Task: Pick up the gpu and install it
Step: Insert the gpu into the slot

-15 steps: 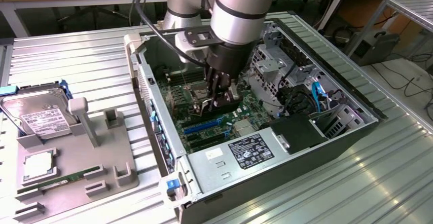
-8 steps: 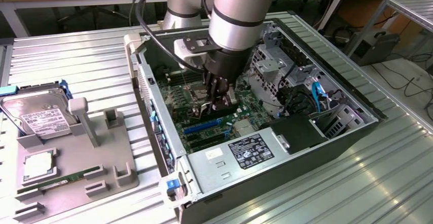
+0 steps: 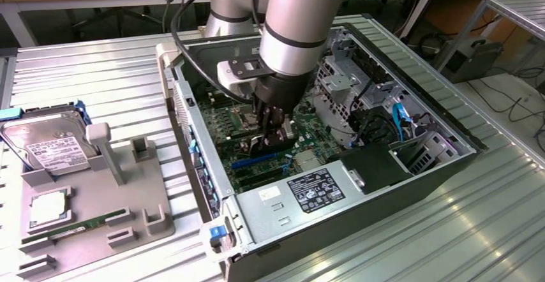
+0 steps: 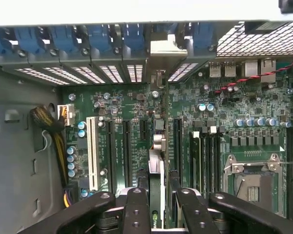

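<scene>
Claw (image 4: 156, 207) gripping gpu (image 4: 156, 165), over motherboard (image 4: 210, 146)

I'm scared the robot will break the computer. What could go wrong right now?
1. The gripper holds the gpu on edge, right over the green motherboard. If the card is not lined up with its slot, pushing could hurt the card or the slot.
2. The card's silver bracket sits at the case's back wall, and it might catch there.
3. Small parts stand close around the slots, so a tilted card might bump them.
</scene>
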You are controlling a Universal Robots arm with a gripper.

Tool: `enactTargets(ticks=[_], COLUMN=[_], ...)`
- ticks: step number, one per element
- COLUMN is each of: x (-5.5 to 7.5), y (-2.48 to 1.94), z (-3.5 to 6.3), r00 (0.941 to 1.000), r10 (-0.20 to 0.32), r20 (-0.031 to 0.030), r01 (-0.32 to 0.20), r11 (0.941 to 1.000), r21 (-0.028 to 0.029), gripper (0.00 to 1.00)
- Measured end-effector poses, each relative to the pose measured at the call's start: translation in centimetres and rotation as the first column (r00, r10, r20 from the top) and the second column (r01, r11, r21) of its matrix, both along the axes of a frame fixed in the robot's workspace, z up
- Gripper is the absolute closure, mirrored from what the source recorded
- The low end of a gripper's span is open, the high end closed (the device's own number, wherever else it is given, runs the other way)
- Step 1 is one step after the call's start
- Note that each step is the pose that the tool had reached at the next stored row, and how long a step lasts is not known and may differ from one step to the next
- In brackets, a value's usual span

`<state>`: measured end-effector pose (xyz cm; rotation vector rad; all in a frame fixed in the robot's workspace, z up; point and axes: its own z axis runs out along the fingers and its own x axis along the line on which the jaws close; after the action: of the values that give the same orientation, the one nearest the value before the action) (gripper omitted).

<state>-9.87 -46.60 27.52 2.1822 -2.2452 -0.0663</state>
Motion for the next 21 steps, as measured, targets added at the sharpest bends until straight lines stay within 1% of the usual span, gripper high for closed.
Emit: enactTargets(ticks=[3,5,7,9,10,16,21], x=[0.0,-0.1,-0.1,-0.1,-0.1,-0.2,-0.3], y=[0.0,0.0,0.0,0.0,0.0,0.0,0.0], z=[-0.44,-0.66,-0.82,-0.95,-0.99,-1.23,-1.78], r00=[1.0,1.0,1.0,0.9999,0.9998,0.9995,0.9996], r10=[0.0,0.002,0.007,0.016,0.021,0.03,0.029], r20=[-0.0001,-0.0001,-0.0001,0.0,0.0001,0.0001,0.0], r01=[0.0,-0.002,-0.007,-0.016,-0.021,-0.03,-0.029], r11=[1.0,1.0,0.9999,0.9997,0.9995,0.9993,0.9993], r21=[0.0037,0.0086,0.0153,0.0203,0.0212,0.0214,0.0214], gripper=[0.74,0.74,0.74,0.74,0.74,0.74,0.74])
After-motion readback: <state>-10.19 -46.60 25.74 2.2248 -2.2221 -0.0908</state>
